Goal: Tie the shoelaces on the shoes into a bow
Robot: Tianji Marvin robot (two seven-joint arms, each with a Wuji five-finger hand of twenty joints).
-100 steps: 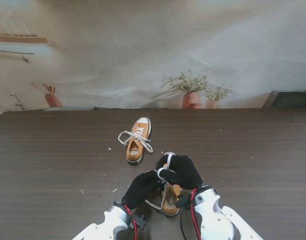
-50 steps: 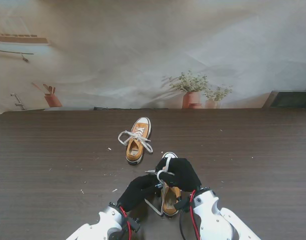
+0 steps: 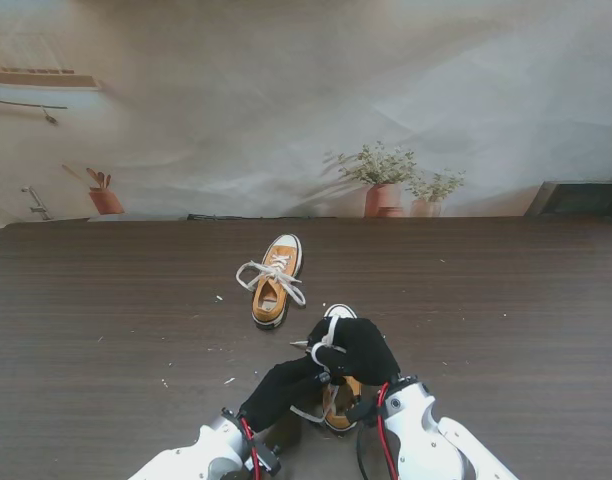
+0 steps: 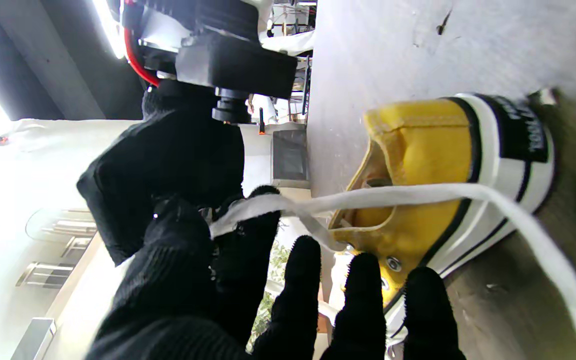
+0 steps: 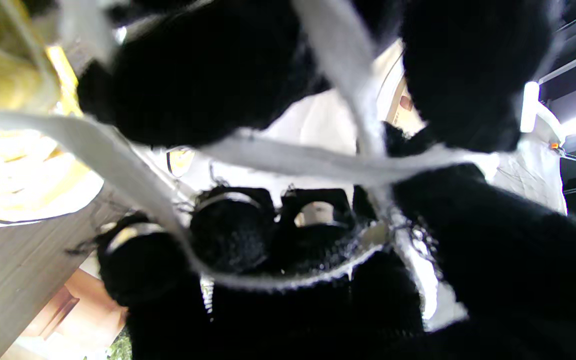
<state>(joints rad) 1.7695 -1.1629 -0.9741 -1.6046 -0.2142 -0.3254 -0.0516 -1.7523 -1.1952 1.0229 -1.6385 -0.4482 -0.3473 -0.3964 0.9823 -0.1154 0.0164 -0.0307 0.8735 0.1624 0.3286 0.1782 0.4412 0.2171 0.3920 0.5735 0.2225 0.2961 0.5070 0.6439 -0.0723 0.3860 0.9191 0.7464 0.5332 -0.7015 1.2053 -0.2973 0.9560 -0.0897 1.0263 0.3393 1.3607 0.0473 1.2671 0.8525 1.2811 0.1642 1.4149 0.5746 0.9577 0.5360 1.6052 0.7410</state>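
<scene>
Stand-camera footage showed both of my black-gloved hands bunched over the near shoe (image 3: 338, 400), a mustard-yellow sneaker lying close to me on the dark tabletop (image 3: 506, 300). My right hand (image 3: 356, 347) sat curled over the shoe's middle, with a small white loop of lace (image 3: 324, 345) showing at its fingers. My left hand (image 3: 286, 388) reached in from the left side, touching the right one.

Seen from the left wrist, the left hand (image 4: 228, 280) was pinching a strand of the white lace (image 4: 393, 194) between thumb and forefinger, the strand hanging in a slack curve past the shoe's heel (image 4: 443, 150); its other three fingers (image 4: 363, 300) stood loose and apart, just beside the shoe's eyelets.

From the right wrist, several lace strands (image 5: 318, 162) crossed one another among the gloved fingers (image 5: 228, 85), and the right hand appeared closed on them, though the view was too close to say which strand went where.

Farther from me, the second shoe (image 3: 274, 283) lay untouched by either hand, its laces (image 3: 271, 272) spread to both sides in what looked like a finished bow.

I judged the task about half done: one shoe apparently tied, the near one mid-knot, its loops not yet formed and pulled tight.
</scene>
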